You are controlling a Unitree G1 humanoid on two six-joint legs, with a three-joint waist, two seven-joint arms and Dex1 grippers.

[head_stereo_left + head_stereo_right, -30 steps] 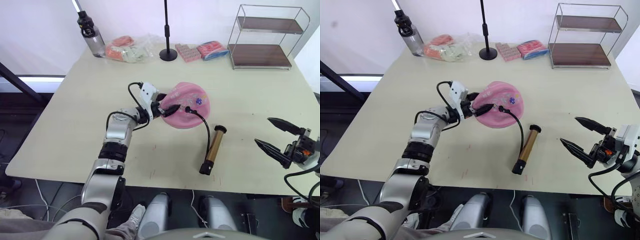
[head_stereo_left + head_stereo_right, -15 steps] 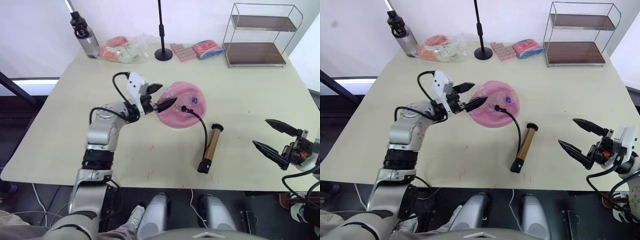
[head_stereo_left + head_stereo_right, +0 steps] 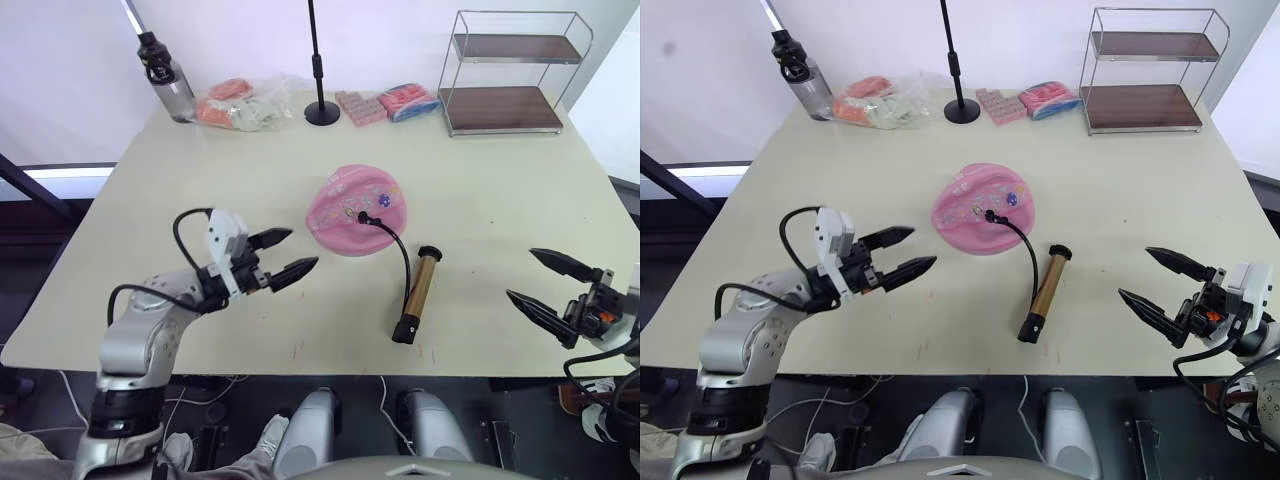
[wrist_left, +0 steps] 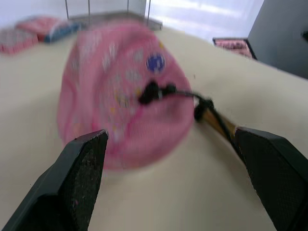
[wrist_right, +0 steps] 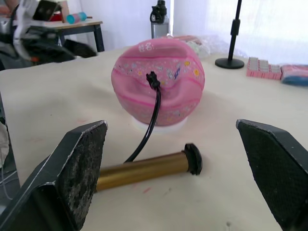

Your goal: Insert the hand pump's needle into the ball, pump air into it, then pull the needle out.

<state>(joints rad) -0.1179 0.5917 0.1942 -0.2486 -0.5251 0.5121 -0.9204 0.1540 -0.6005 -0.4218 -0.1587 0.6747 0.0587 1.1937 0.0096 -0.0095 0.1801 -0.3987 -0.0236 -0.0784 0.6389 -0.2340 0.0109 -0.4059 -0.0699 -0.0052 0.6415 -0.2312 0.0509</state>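
Gold hand pump (image 3: 418, 296) lies mid-desk pointing toward the near edge, hose plugged into the pink ball (image 3: 358, 208), nearer the empty, spread right gripper (image 3: 541, 282) (left gripper (image 3: 283, 254) likewise spread).

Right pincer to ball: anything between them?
Yes. In the right wrist view, the hand pump lies on the table between the open right pincer and the ball, its hose running up to the ball.

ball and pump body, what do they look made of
The ball: soft matte pink rubber, likely, since its dented, sagging skin shows no glare. The hand pump body: metal by its smooth gold-bronze sheen, with dull black caps, probably plastic.
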